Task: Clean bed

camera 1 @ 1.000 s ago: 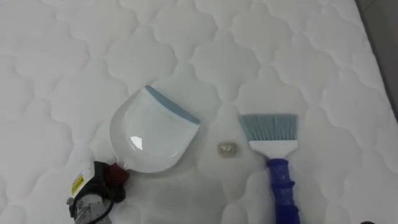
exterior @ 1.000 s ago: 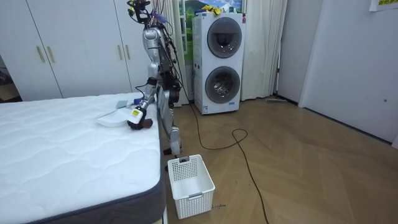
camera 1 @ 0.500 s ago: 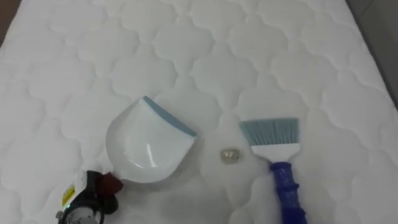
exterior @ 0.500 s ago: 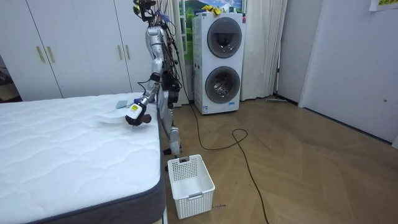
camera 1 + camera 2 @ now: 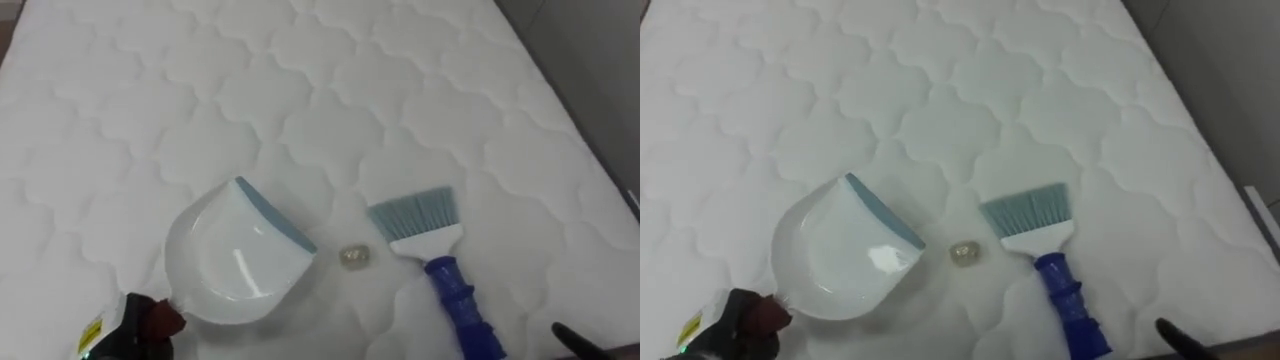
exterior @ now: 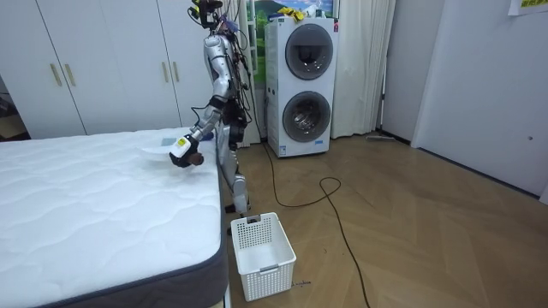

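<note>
White quilted mattress (image 5: 330,90) spreads across the eye views, and near its lower middle lies a small pale scrap (image 5: 354,257), on its own and touching nothing. Just to its left is a white dustpan (image 5: 235,260), its blue lip turned toward the scrap; whether the lip rests on the quilt cannot be told. The left hand (image 5: 120,338) is clamped on the dustpan's handle at the lower left corner. Just right of the scrap lies a brush (image 5: 440,270), pale blue bristles pointing away from the robot, blue handle running down to the lower edge. A dark tip of the right hand (image 5: 580,343) shows at the lower right corner, clear of the brush; whether its fingers are apart or together cannot be told. Beyond the tools the quilt is open upward and to the left, while the mattress edge runs close along the right. In the room view the robot stands at the bed's corner, with a white basket (image 6: 262,254) on the wooden floor (image 6: 411,231) beside the bed.
</note>
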